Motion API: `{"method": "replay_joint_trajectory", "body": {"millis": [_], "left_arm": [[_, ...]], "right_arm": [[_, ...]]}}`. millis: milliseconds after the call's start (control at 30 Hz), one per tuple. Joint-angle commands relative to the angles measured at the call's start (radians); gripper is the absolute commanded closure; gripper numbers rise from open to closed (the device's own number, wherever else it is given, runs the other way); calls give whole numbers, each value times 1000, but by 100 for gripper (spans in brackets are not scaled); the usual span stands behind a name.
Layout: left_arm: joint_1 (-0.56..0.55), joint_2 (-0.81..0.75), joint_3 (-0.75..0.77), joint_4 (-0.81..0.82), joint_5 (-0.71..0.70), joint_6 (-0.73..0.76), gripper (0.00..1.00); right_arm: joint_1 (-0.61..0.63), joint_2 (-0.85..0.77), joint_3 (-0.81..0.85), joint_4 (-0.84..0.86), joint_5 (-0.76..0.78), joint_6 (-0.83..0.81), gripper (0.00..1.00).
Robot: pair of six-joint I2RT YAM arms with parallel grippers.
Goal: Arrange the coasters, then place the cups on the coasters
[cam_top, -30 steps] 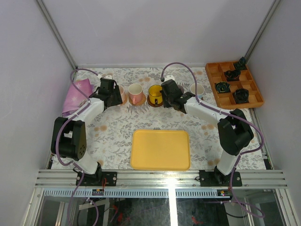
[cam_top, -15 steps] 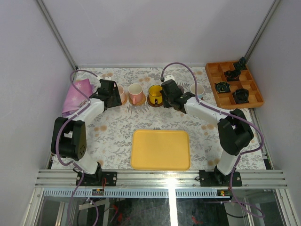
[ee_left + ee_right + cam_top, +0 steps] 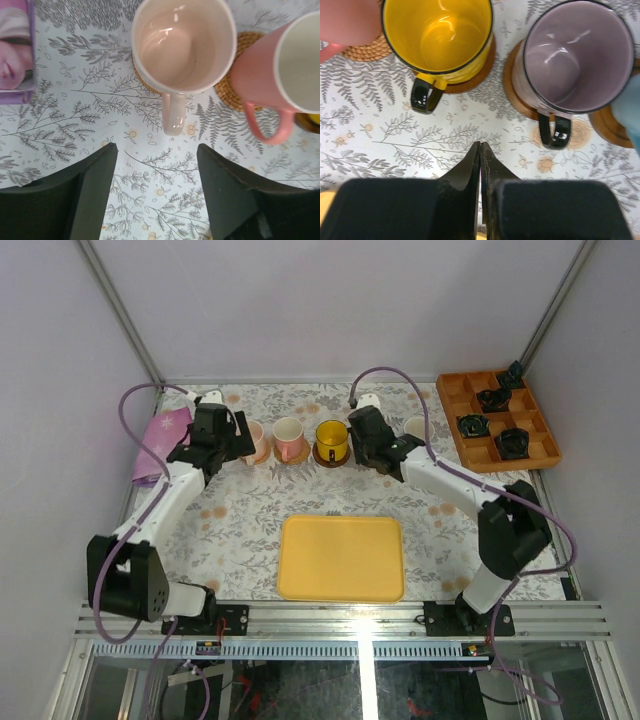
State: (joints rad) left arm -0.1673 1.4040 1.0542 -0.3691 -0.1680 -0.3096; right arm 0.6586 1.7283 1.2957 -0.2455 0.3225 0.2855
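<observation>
**Top external: cups (image 3: 288,438) in a row on coasters (image 3: 320,456) at the far side, nothing held**

In the left wrist view the left gripper (image 3: 155,185) is released. Its jaws are wide apart with only the cloth (image 3: 75,125) between them, just short of the handle of the pale cup (image 3: 182,45). That cup and the pink cup (image 3: 280,70) beside it each sit on a tan coaster (image 3: 225,95).

The right wrist view shows the right gripper (image 3: 481,170) clenched on nothing, fingertips pressed together. It is near the yellow cup (image 3: 437,35) and the purple cup (image 3: 577,55), each on a brown coaster (image 3: 512,102). The blue cup (image 3: 627,107) at the frame edge sits over a third brown disc.

By the look of it, the placing is done or nearly so.

The cups look like glazed ceramic: rigid, smooth, weighty for their size, and likely to chip if knocked together, as they stand close. To adjust one, the surest hold is probably the wall at the rim, one finger inside. The handles face the arms, but a handle grip could let the cup swing. The coasters are thin and light and would likely slide under a shoved cup, so lifting is safer than pushing.
</observation>
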Motion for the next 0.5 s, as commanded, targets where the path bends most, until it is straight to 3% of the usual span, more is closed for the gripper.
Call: {"method": "replay_joint_trajectory", "body": {"millis": [0, 67, 233, 333, 400, 467], "left_arm": [[12, -105, 25, -46, -51, 29, 3], [20, -144, 22, -50, -70, 28, 0], [49, -210, 26, -66, -130, 15, 0], [104, -226, 57, -100, -106, 0, 0], [156, -239, 77, -114, -58, -1, 0], [194, -248, 84, -114, -34, 8, 0]], "right_arm": [[-22, -187, -2, 34, 188, -58, 77], [-50, -238, -19, 41, 241, -74, 58], [-195, -363, -91, 55, 283, -66, 28], [-313, -432, -131, 46, 272, -28, 16], [-385, -483, -161, 54, 275, -16, 1], [-425, -534, -193, 72, 297, -15, 1]]}}
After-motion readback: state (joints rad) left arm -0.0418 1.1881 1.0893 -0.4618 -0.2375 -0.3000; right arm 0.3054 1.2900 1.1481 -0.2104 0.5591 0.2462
